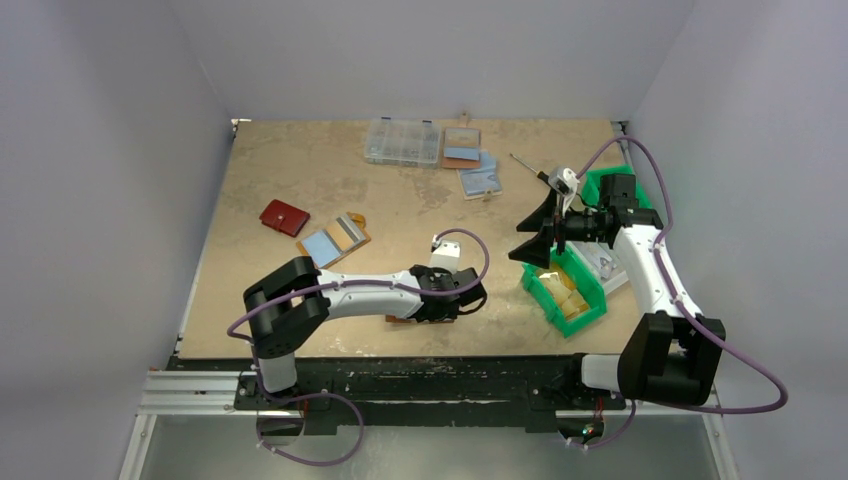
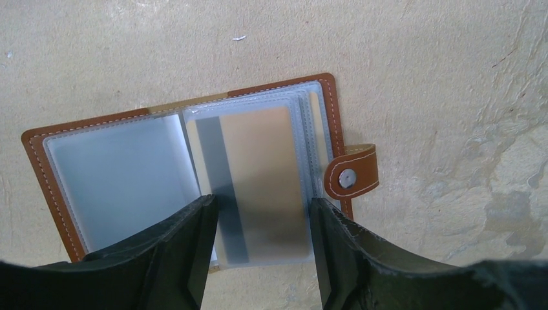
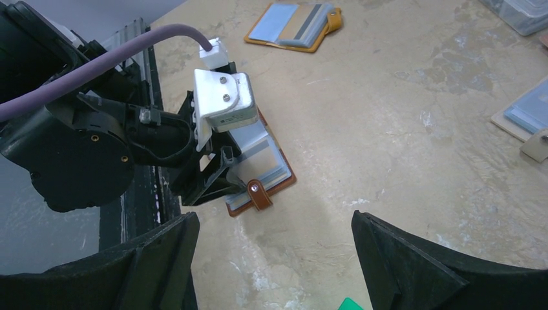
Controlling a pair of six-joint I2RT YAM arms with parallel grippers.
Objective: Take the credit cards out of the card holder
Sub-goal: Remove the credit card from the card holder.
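A brown leather book-style card holder (image 2: pixel 35 152) is seen lying open and flat on the table, its pale clear plastic sleeves facing up and its snap tab (image 2: pixel 352 175) stuck out to one side. In the sleeve on the tab side a gold-orange plastic credit card (image 2: pixel 258 161) with a dark stripe is shown. Its long axis is laid parallel to the holder's spine, and its near short end appears to reach past the holder's near edge.

The left gripper (image 2: pixel 262 201) is placed directly over that near end. Its fingers are held partly apart, one at each long edge of the card, so the card is bracketed across its short width. Whether the card is pinched or only straddled cannot be told.

The right gripper (image 3: pixel 274 226) is held wide open and empty, well apart from the holder and raised beyond its tab side. The left arm is judged much the nearer, and a withdrawal would be expected along the card's long axis, towards the holder's near edge.
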